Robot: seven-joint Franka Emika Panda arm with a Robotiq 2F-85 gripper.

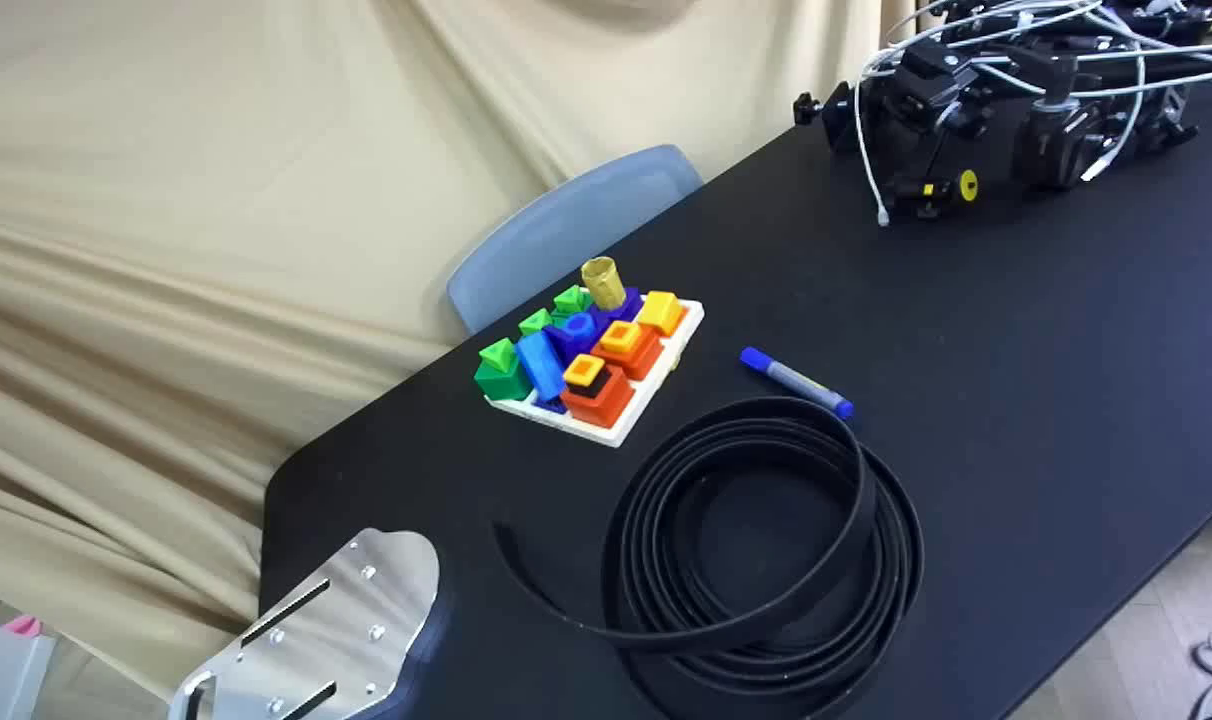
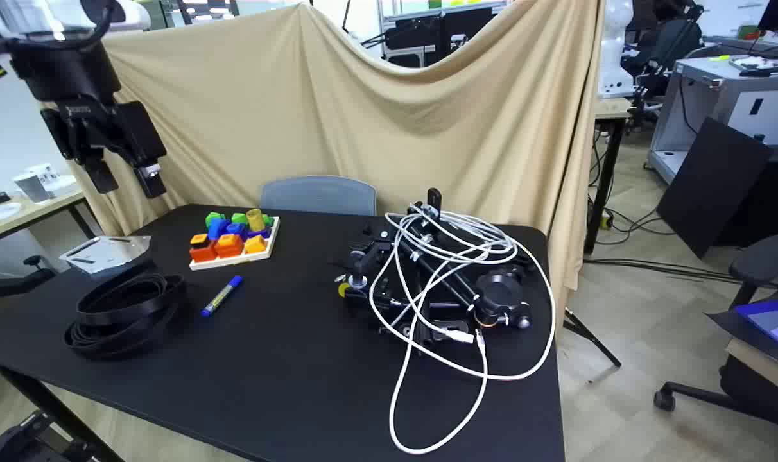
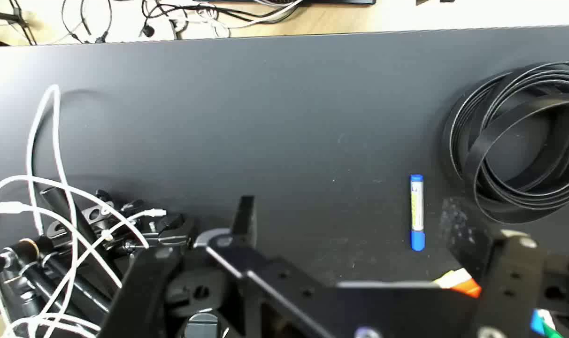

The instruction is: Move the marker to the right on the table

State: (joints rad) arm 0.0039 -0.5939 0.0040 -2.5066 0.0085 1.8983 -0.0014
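Note:
The marker is white with a yellow-marked label and blue ends. It lies flat on the black table point(image 2: 299, 359). It shows in both exterior views point(image 1: 796, 384) point(image 2: 222, 296) and in the wrist view point(image 3: 417, 211). My gripper point(image 2: 128, 181) is high above the far left part of the table in an exterior view, well apart from the marker. Its fingers stand wide apart with nothing between them. In the wrist view the open gripper point(image 3: 352, 218) frames bare table and the marker, which appears nearer the right finger.
A coiled black strap point(image 1: 891, 540) lies beside the marker. A white tray point(image 1: 656, 385) of coloured blocks stands near the chair point(image 1: 576, 230). Black clamp gear with white cables point(image 2: 421, 276) lies on the table. A silver metal plate point(image 2: 106, 253) is at the opposite end.

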